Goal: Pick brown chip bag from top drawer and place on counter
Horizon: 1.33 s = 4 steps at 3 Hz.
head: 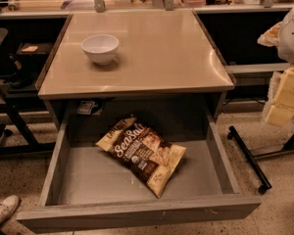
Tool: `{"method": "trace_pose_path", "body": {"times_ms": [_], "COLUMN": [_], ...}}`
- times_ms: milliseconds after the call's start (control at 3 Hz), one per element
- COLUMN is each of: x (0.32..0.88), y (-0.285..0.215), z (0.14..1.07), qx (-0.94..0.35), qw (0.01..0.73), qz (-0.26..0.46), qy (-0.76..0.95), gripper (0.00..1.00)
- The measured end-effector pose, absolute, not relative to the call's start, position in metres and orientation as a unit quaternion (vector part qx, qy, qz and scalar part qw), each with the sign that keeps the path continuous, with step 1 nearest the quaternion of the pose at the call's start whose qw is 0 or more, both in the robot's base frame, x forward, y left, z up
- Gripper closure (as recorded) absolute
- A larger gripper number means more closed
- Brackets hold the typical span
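The brown chip bag (142,153) lies flat and slanted on the grey bottom of the top drawer (88,180). It has a dark brown centre, tan ends and white "Sea Salt" script. The drawer is pulled fully out below the counter (157,58), a glossy beige top. The bag sits a little right of the drawer's middle, clear of the side walls. My gripper is partly in view. A white-grey rounded shape (293,31) at the right edge may be part of my arm.
A white bowl (100,48) stands on the counter's back left. My gripper's yellow fingers and a black wheeled stand leg (250,158) are on the right. A chair base and a shoe (2,210) are on the left. Cluttered desks run along the back.
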<state>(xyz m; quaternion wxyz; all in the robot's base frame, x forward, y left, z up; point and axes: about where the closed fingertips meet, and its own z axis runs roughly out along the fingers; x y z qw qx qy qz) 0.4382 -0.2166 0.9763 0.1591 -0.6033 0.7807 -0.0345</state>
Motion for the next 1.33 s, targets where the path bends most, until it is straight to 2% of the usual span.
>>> {"method": "trace_pose_path", "body": {"times_ms": [667, 1000, 1333], "x": [0.439, 0.435, 0.433], "y": [-0.214, -0.196, -0.164], "z": [0.975, 0.958, 0.914], "qx": [-0.598, -0.582, -0.563], "qw": [0.159, 0.151, 0.112], "qz": [-0.038, -0.056, -0.061], "qy": [0.784, 0.797, 0.816], "gripper": [0.0, 0.0, 0.0]}}
